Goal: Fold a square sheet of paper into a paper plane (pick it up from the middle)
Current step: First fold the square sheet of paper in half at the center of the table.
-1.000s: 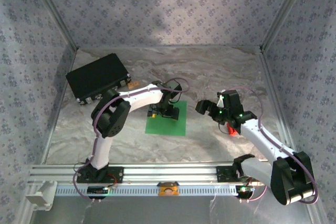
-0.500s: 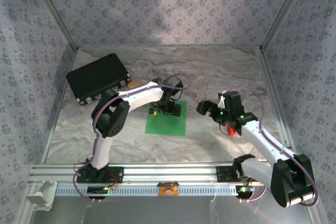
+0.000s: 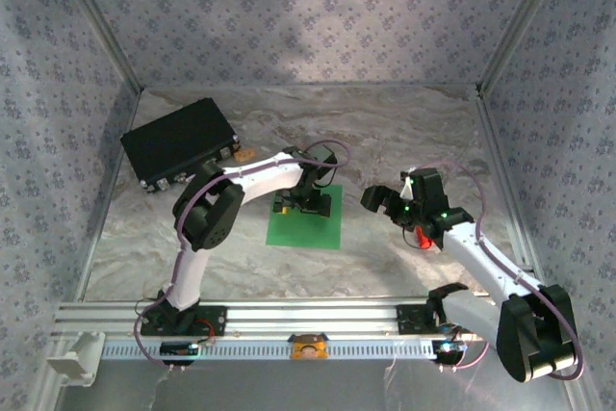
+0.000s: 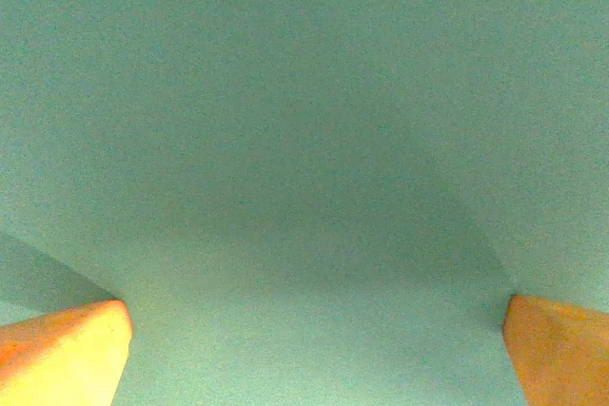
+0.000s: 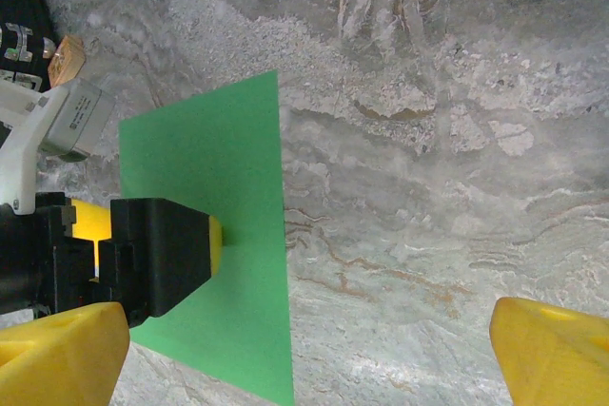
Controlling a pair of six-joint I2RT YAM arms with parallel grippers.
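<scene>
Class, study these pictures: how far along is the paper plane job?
Done: nothing; the square sheet of paper lies flat and unfolded on the table. In hand: the left end effector, jaws open, is low over the sheet, not gripping it. The right end effector hangs open nearby. Left: the pick-up and every fold.

No text, label, brand, number or sign can be read. The square sheet of paper (image 3: 313, 230) is plain green. Any marking on the black case (image 3: 178, 141) at the worktop's (image 3: 385, 132) far left corner is too small to read.
</scene>
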